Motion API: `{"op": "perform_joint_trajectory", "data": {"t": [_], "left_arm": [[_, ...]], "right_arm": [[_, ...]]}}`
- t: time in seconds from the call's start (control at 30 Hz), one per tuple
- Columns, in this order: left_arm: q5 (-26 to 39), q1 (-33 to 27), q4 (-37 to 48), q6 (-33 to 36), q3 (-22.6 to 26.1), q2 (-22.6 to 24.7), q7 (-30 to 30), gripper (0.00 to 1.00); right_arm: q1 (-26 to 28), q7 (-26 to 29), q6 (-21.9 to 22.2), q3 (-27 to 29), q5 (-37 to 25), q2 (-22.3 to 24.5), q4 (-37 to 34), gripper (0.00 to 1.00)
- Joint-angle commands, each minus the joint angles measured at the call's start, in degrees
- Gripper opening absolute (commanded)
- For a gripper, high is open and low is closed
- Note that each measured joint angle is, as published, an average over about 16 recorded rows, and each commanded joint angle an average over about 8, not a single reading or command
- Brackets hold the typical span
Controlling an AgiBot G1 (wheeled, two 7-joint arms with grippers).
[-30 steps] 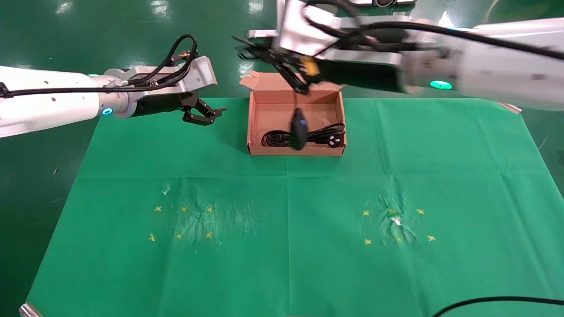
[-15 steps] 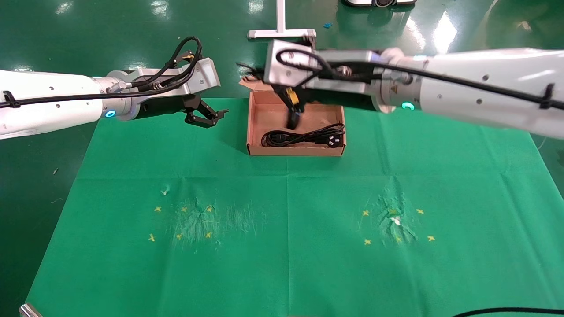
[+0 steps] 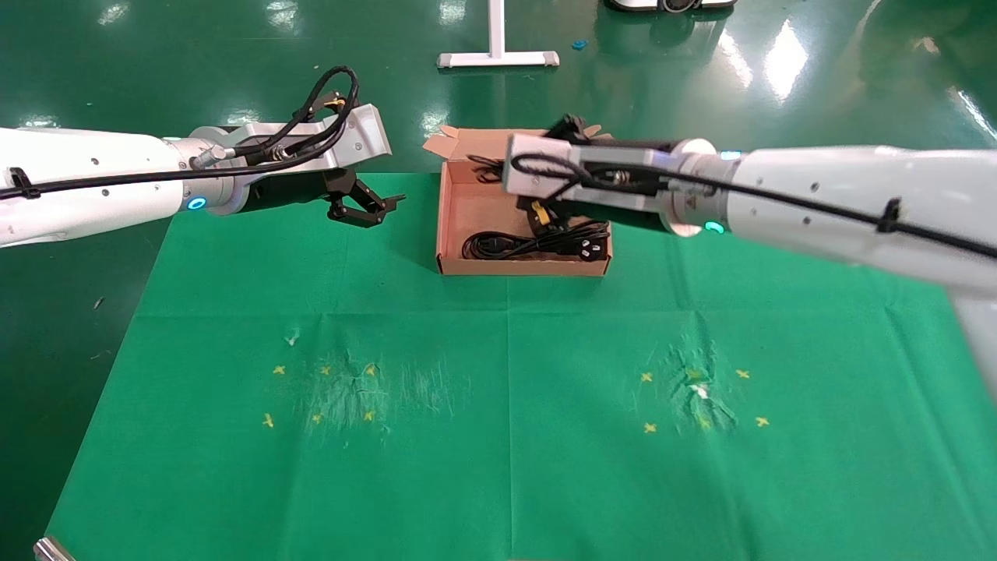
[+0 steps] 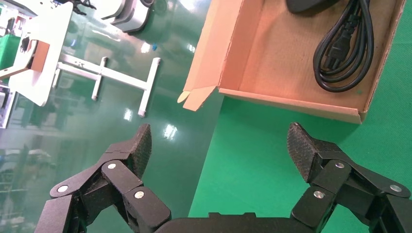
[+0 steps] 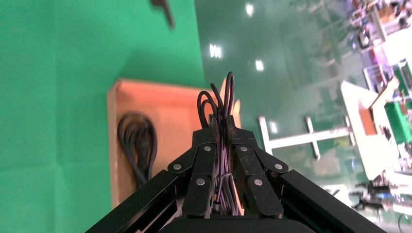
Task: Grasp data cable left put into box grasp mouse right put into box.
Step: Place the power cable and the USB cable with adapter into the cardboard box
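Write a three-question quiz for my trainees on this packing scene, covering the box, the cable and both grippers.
1. True or false: the thick black looped data cable lies inside the shallow brown cardboard box.
2. Which gripper is open? A) left gripper B) right gripper
3. Fill in: the right gripper is shut on the thin black ____ ____.
Key: 1 true; 2 A; 3 mouse cord.

No readable text, labels, brands or numbers anywhere. Only small yellow cross marks (image 3: 279, 369) on green cloth (image 3: 506, 436), in two clusters left and right.
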Motion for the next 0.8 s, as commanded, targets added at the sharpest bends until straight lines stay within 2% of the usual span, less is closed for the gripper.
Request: {"op": "perform_joint_trajectory", "data": {"t": [0.03,0.2,0.23,0.27,0.8], "left_arm": [[0.17,-0.01,-0.18,-0.06,0.08,-0.05,-0.28,1.0],[0.37,0.02,-0.4,-0.13,0.14,-0.15,-0.5,1.0],[0.4,0.03,-0.44,-0.14,0.15,-0.16,-0.53,1.0],[0.42,0.02,-0.44,-0.15,0.15,-0.17,-0.53,1.0],[0.29,-0.01,-0.27,-0.15,0.15,-0.11,-0.44,1.0]], "right_arm": [[-0.64,-0.23,0.9,-0.28,-0.97,-0.21,-0.9,0.27],[-1.87,-0.54,1.68,-0.4,-1.16,-0.07,-1.49,0.9],[-2.04,-0.6,1.8,-0.42,-1.18,-0.04,-1.55,0.98],[-2.09,-0.59,1.84,-0.41,-1.17,0.01,-1.55,1.0],[-1.34,-0.33,1.39,-0.27,-1.02,-0.01,-1.19,1.0]]}}
